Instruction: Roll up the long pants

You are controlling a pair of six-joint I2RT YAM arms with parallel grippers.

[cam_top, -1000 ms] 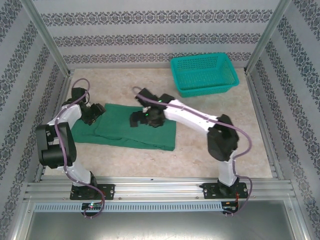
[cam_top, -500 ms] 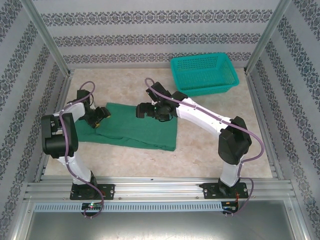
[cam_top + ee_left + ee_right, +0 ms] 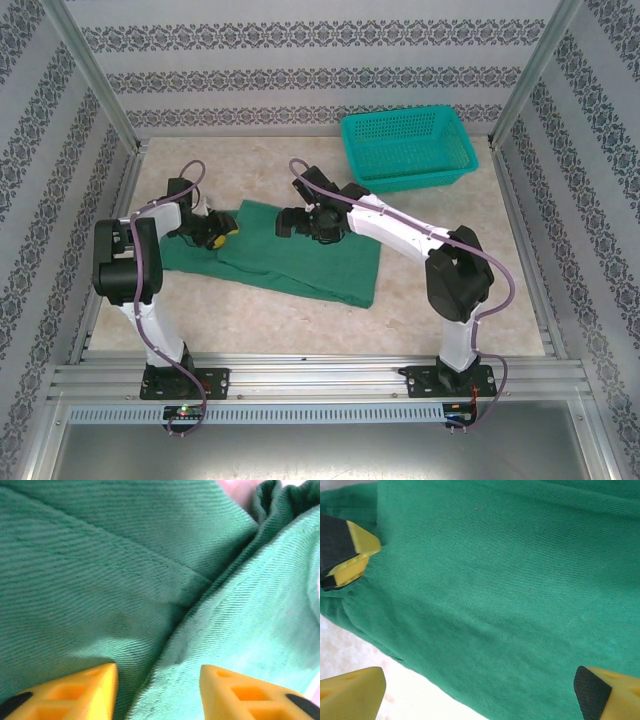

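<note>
Left wrist: left fingers (image 3: pixel 70 695), apart, straddle a fold of the long pants (image 3: pixel 100 555), likely to pinch it; right fingers (image 3: pixel 350 697), out of this view, gape wide.

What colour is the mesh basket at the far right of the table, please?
The basket is teal, seen best in the top external view.

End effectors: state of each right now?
Left end effector: open, astride a fold of the pants, no grip seen.
Right end effector: wide open above the pants, empty.
</note>
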